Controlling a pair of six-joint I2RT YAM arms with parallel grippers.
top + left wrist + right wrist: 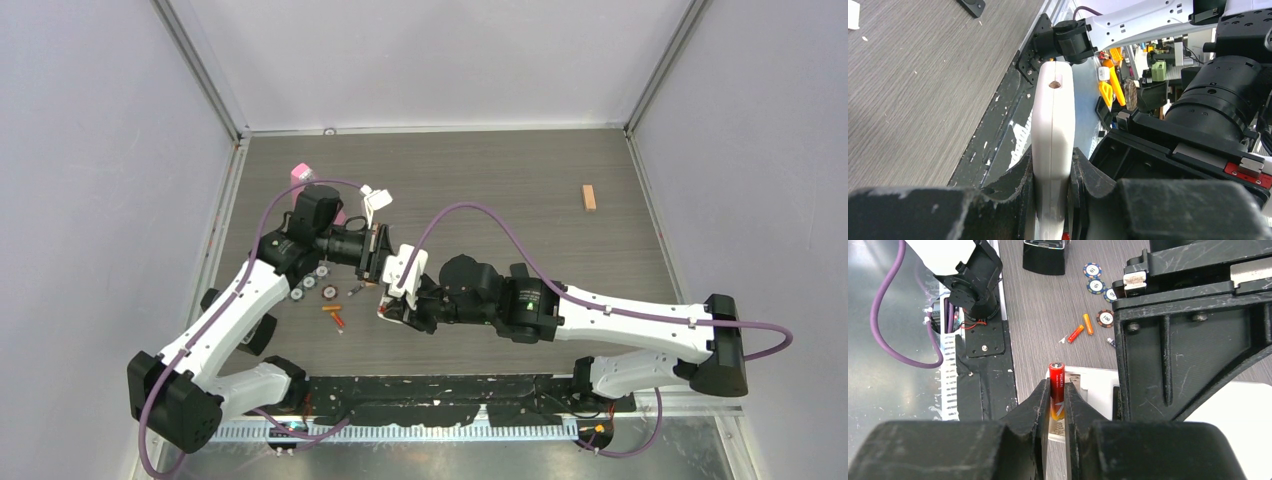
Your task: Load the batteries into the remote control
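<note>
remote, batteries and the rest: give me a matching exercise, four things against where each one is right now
1 remote control
2 red battery
3 wooden block
4 poker chips

a alone, far right of the table
b clamped in the right gripper
c on the table beside loose orange batteries
d clamped in the left gripper

Pairs: 1-d, 2-b, 3-a, 4-c

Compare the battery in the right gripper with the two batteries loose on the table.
The held battery is clamped in the right gripper, by the white remote; the loose batteries lie flat on the table. The held battery shows red with lettering; the loose batteries look more orange. All are slim cylinders.
</note>
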